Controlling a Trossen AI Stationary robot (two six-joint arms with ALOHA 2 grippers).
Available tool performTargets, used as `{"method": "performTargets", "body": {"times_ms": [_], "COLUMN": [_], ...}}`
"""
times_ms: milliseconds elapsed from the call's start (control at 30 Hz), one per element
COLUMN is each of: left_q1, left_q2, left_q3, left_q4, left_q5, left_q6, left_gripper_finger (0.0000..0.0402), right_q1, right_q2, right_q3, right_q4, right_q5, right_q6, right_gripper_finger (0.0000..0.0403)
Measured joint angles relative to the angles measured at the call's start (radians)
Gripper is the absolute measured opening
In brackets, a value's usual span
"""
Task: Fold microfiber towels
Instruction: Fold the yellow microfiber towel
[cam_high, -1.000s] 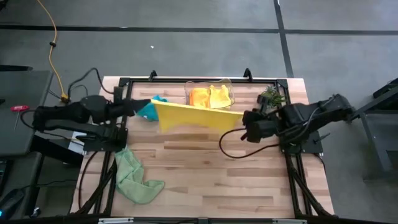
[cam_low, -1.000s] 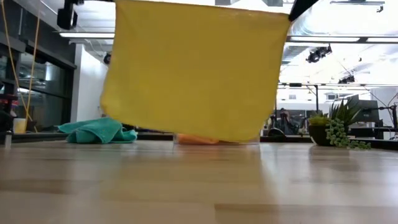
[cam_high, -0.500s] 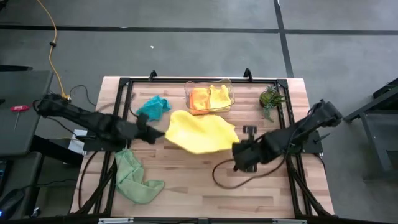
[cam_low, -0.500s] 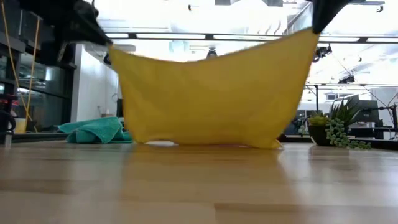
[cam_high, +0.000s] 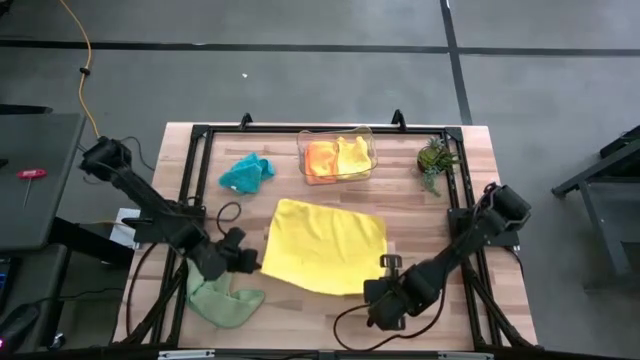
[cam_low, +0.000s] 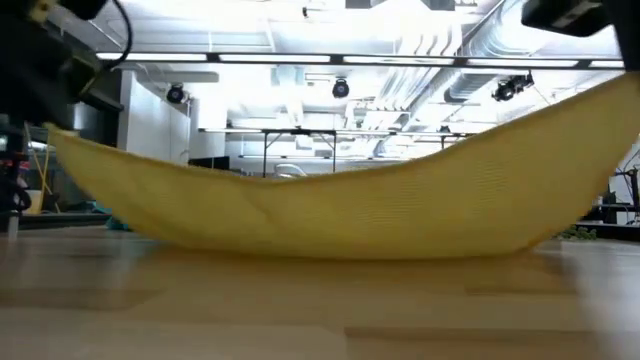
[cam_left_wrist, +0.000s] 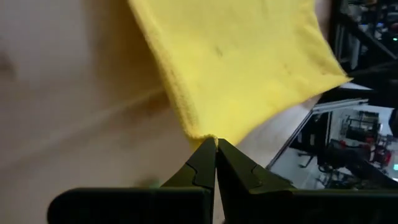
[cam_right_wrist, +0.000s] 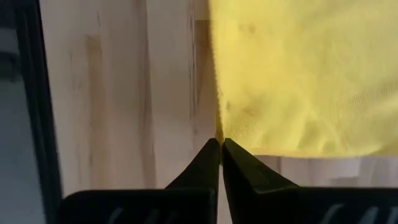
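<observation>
Down from its hanging spread a second ago, the soft square yellow microfiber towel (cam_high: 323, 246) now lies nearly flat mid-table, its near edge sagging between my two pinched corners. My left gripper (cam_left_wrist: 216, 144) is clamped on one near corner and my right gripper (cam_right_wrist: 221, 142) on the other. Bare pale wooden tabletop (cam_high: 420, 215) lies open around it, with the crumpled light green cloth (cam_high: 222, 300) by my left arm.

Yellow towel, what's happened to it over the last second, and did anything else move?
Both grippers, left and right, jaws shut on its corners, carried the yellow towel from hanging stretched near the bin down and toward the table's front edge, so it now lies mostly spread, corners lifted. Nothing was let go. The teal towel, green towel, bin and plant stayed put.
</observation>
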Motion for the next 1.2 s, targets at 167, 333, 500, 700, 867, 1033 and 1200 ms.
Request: {"method": "performTargets", "body": {"times_ms": [167, 333, 500, 700, 867, 1033, 1200], "left_q1": [-0.071, -0.073, -0.024, 0.040, 0.088, 0.145, 0.221], "left_q2": [0.097, 0.148, 0.136, 0.118, 0.118, 0.118, 0.118], "left_q3": [0.000, 0.001, 0.001, 0.001, 0.001, 0.001, 0.001], "left_q4": [0.107, 0.176, 0.183, 0.181, 0.181, 0.174, 0.148], "left_q5": [-0.003, -0.018, -0.034, -0.025, -0.020, -0.053, -0.058], "left_q6": [-0.166, -0.202, -0.201, -0.152, -0.148, -0.147, -0.107], "left_gripper_finger": [0.0000, 0.0000, 0.0000, 0.0000, 0.0000, 0.0000, 0.0000], "right_q1": [0.029, 0.052, 0.022, -0.056, -0.128, -0.187, -0.257], "right_q2": [0.001, 0.010, -0.002, -0.028, -0.052, -0.149, -0.269], "right_q3": [0.000, 0.000, 0.000, 0.000, -0.074, -0.265, -0.416], "right_q4": [0.001, -0.003, -0.035, -0.139, -0.171, -0.086, 0.006], "right_q5": [-0.024, -0.075, -0.137, -0.106, -0.085, -0.090, -0.062], "right_q6": [0.131, 0.185, 0.234, 0.264, 0.327, 0.457, 0.549], "right_gripper_finger": [0.0000, 0.0000, 0.0000, 0.0000, 0.0000, 0.0000, 0.0000]}}
